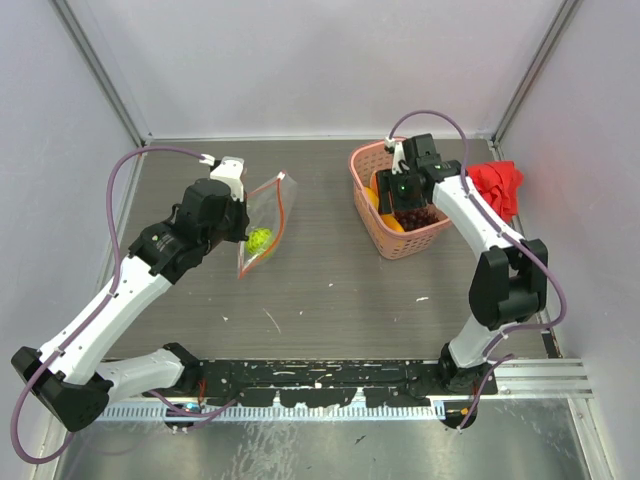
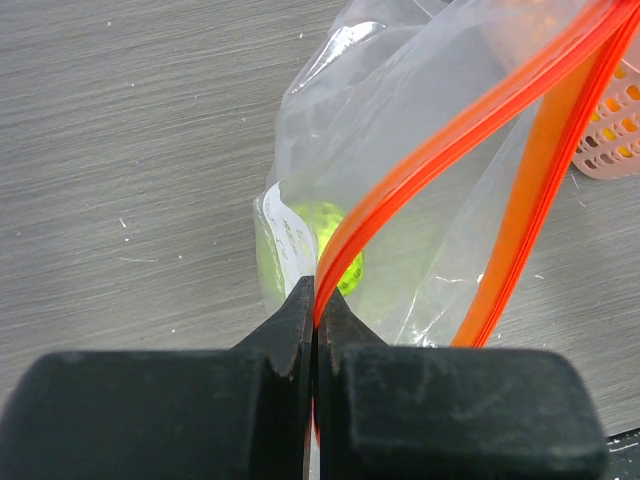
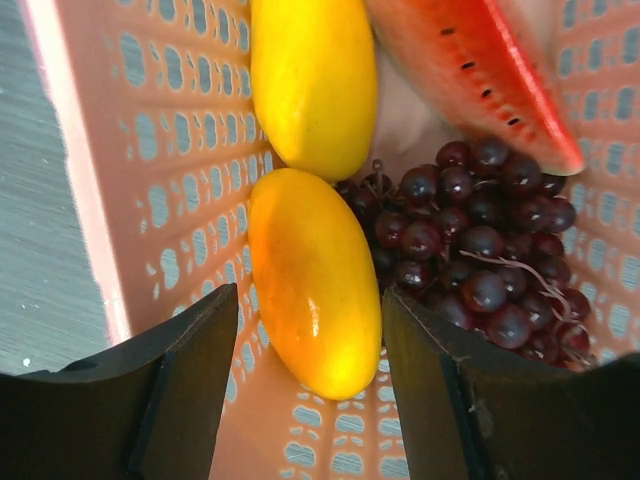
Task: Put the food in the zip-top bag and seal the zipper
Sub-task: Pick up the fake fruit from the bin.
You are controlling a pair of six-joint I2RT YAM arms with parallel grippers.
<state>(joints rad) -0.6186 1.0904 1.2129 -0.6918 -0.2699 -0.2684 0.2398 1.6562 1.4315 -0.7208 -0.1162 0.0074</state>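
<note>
At bench (image 1: 330,290) left: left fingers (image 2: 290,330) clenched on small clear zip-top bag (image 2: 400,80)'s orange-red zipper (image 2: 450,135); bumpy lime-green ball (image 2: 335,240) inside. Right fingers (image 3: 190,350), released, straddle orange piece (image 3: 310,280) in pink lattice basket (image 3: 160,150). Yellow piece (image 3: 310,80), purple grape bunch (image 3: 470,240), sealing remain.
</note>
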